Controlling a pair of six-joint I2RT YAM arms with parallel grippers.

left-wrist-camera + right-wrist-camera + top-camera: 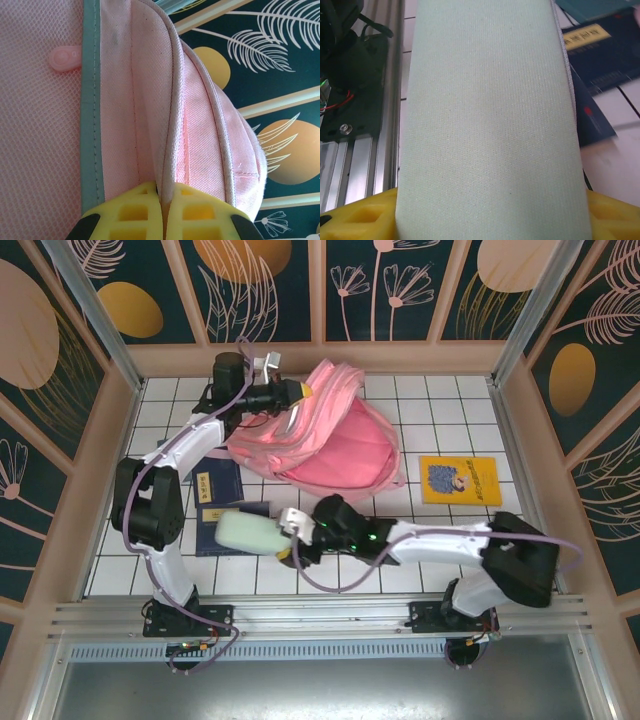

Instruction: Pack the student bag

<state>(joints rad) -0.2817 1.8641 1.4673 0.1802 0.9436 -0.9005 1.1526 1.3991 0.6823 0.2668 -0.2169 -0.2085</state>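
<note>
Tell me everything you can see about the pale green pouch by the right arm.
The pale green pouch is a soft, oblong case of plain, fine-woven fabric with rounded corners. It is held crosswise at the near left, over a dark blue booklet. The right claw grips one end, with its yellow fingers pressed on both sides. The pouch is lifted.

Black-and-white arms (pixel 168 562), lilac cables (pixel 322 587) — yellow fingers (pixel 132 212) with square cut-outs.
</note>
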